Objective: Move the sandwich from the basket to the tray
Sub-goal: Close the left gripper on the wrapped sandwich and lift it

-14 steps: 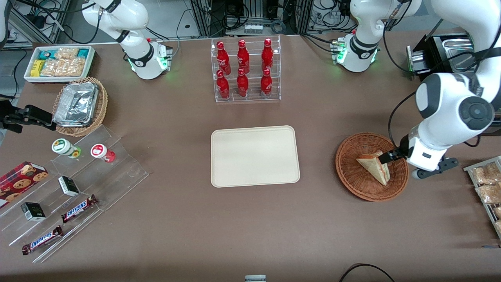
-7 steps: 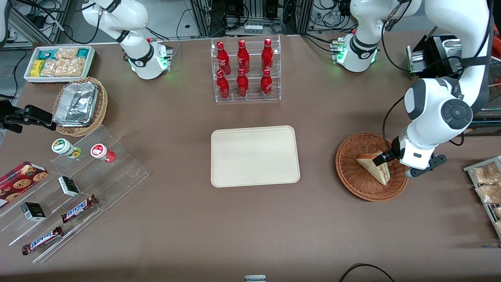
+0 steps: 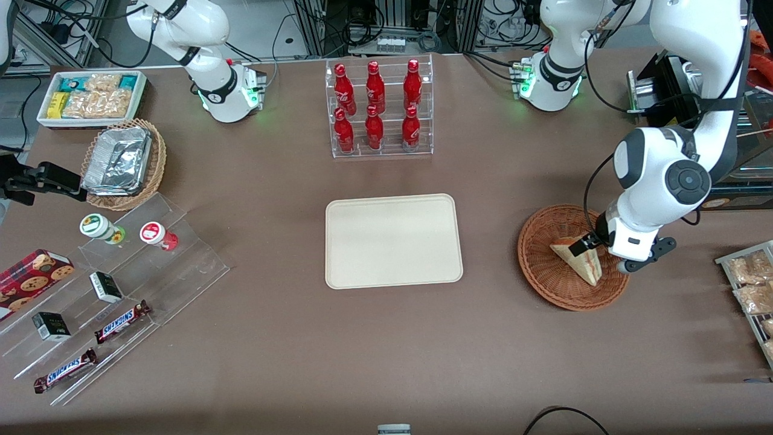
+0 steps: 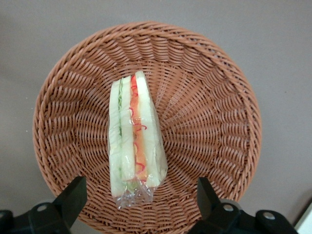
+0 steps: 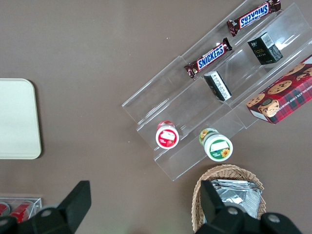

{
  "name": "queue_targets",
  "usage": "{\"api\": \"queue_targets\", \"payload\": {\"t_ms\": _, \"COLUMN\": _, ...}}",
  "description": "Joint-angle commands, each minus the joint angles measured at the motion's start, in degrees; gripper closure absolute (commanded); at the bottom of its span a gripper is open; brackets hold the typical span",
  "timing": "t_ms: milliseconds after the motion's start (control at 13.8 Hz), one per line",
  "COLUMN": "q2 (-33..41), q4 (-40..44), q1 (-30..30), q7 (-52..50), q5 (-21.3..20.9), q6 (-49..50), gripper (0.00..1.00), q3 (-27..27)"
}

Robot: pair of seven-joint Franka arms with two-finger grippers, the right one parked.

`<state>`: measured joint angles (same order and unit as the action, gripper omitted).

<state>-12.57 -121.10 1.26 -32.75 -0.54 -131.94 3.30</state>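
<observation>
The sandwich (image 3: pixel 575 256) is a wrapped white-bread wedge with red and green filling, lying on its side in the round reddish-brown basket (image 3: pixel 537 266) toward the working arm's end of the table. In the wrist view the sandwich (image 4: pixel 134 136) rests near the middle of the basket (image 4: pixel 209 97), with crinkled clear wrap at its end. My gripper (image 4: pixel 140 201) hangs open just above the basket, one black finger (image 4: pixel 73 195) on either side of the sandwich's wrapped end, touching nothing. My gripper (image 3: pixel 593 249) sits over the wedge's wide end. The cream tray (image 3: pixel 394 240) lies bare mid-table.
A clear rack of red bottles (image 3: pixel 377 109) stands farther from the front camera than the tray. A wire rack of snack packets (image 3: pixel 752 284) lies beside the basket at the table's end. A black and steel appliance (image 3: pixel 670 81) stands near the arm's base.
My arm has mostly moved down, lowering the open gripper over the sandwich. The sandwich has not moved.
</observation>
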Motion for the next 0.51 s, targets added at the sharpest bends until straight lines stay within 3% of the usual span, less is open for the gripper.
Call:
{"api": "queue_targets", "payload": {"t_ms": 0, "q2": 0.45, "q4": -3.17, "q1": -0.03, "q7": -1.27, "q5": -0.34, "q6": -3.57, "gripper": 0.0, "q3": -0.13}}
{"api": "queue_targets", "payload": {"t_ms": 435, "q2": -1.83, "q4": -4.84, "q1": -0.03, "q7": -2.41, "q5": -0.25, "q6": -7.45, "gripper": 0.0, "q3": -0.49}}
